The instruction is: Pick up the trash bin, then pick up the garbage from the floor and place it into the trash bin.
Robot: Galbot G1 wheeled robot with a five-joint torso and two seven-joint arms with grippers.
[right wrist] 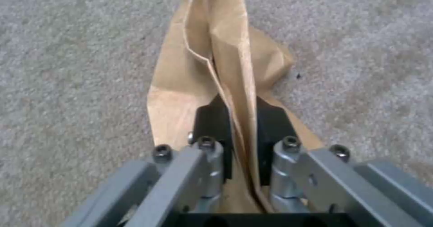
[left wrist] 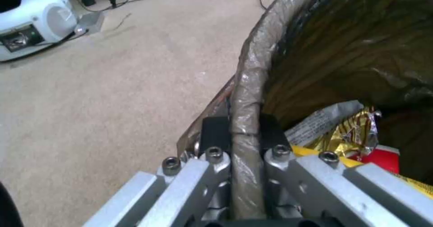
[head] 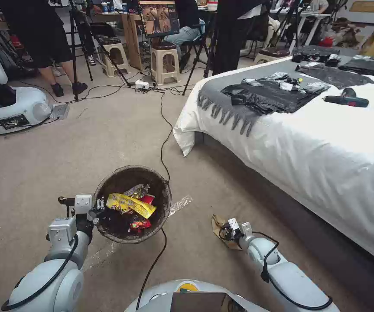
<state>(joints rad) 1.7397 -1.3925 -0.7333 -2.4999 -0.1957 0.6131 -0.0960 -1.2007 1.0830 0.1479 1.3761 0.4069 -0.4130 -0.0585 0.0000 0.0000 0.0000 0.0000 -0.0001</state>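
The trash bin (head: 108, 184), lined with a dark bag, hangs above the carpet at lower centre. My left gripper (head: 98, 207) is shut on its rim (left wrist: 247, 95), one pad inside and one outside. Snack wrappers (head: 131, 204) in yellow, red and silver lie inside the bin (left wrist: 343, 132). To the right, my right gripper (head: 226, 229) is low over the carpet, shut on a fold of a flat brown paper bag (head: 217, 223), a piece of the garbage. In the right wrist view the bag (right wrist: 225, 61) is pinched upright between the black pads (right wrist: 212, 122).
A white-sheeted bed (head: 317, 147) with a grey throw and black bags runs along the right. A black cable (head: 163, 143) crosses the carpet and passes under the bin. Another robot's white base (head: 15, 108) stands at the left; stools, tripods and people stand at the back.
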